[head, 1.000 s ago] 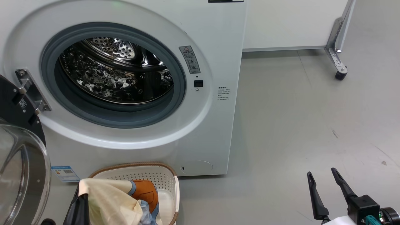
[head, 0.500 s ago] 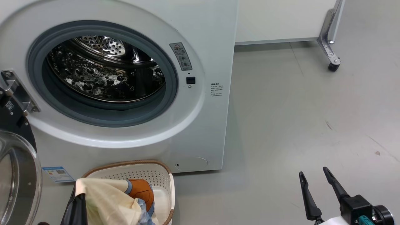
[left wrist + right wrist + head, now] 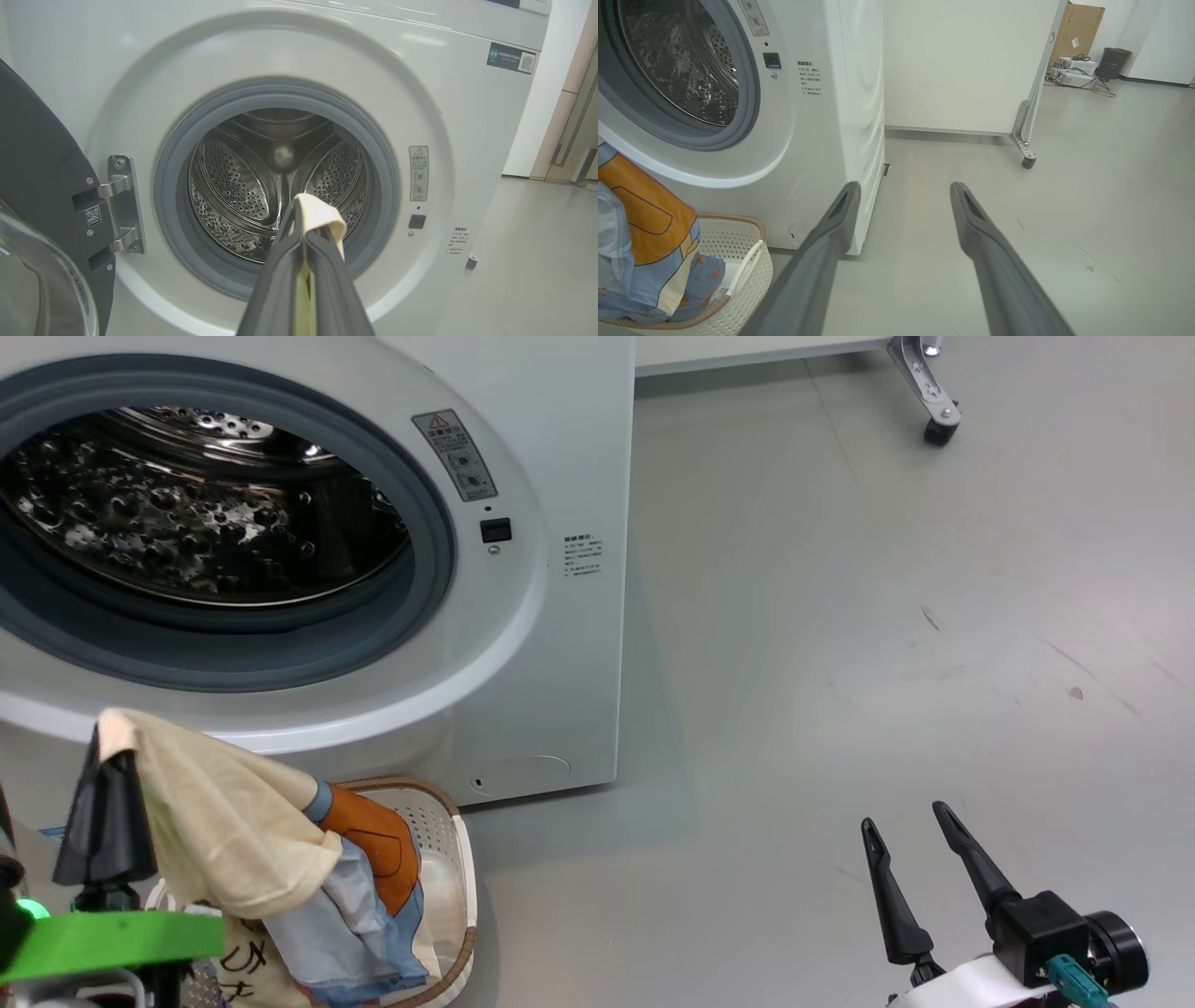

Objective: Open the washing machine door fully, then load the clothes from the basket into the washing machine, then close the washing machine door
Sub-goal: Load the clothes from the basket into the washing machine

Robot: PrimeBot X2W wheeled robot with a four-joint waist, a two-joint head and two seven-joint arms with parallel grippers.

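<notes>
The washing machine [image 3: 560, 448] stands with its steel drum [image 3: 280, 186] exposed. Its door [image 3: 37, 196] is swung open on the left hinge, black rim and clear glass bowl showing. My left gripper [image 3: 299, 205] is shut on a cream-yellow piece of the clothes [image 3: 224, 812]. It holds this up in front of the drum mouth, with light blue and orange fabric [image 3: 644, 224] hanging from it into the basket [image 3: 453, 859] on the floor below. My right gripper [image 3: 906, 821] hovers open and empty over the floor to the right of the machine.
Grey floor [image 3: 840, 616] spreads to the right of the washer. A white panel on a castor leg [image 3: 1024, 149] stands behind. A cardboard box [image 3: 1083, 28], a dark bin and cables sit far back right.
My left gripper has risen with the cream cloth, pulling the clothes up out of the basket toward the drum opening. The head camera has shifted right and down. The right gripper stays open.
</notes>
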